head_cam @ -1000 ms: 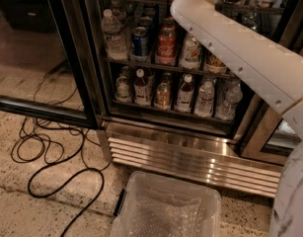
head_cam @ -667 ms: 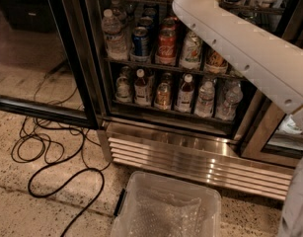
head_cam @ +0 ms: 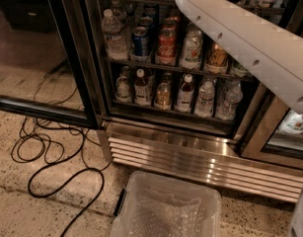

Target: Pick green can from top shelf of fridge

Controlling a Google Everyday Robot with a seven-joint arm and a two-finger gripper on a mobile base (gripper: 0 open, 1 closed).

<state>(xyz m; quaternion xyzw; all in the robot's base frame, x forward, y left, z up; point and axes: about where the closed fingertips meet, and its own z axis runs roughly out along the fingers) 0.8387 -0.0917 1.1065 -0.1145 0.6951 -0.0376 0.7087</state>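
in front of the fridge (head_cam: 190,152), a clear bin (head_cam: 166,206). across the fridge's upper right, the white arm (head_cam: 249,43) has edged upward: your reach nears the top shelf. gripper and green can sit out of view above; grip state cannot be told.

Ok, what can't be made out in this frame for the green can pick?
Pincer: outside the camera view, beyond the top edge where the arm runs out.
Green can: not seen; the top edge cuts off the fridge's upper part.
Cans on the right: partly covered by the arm.
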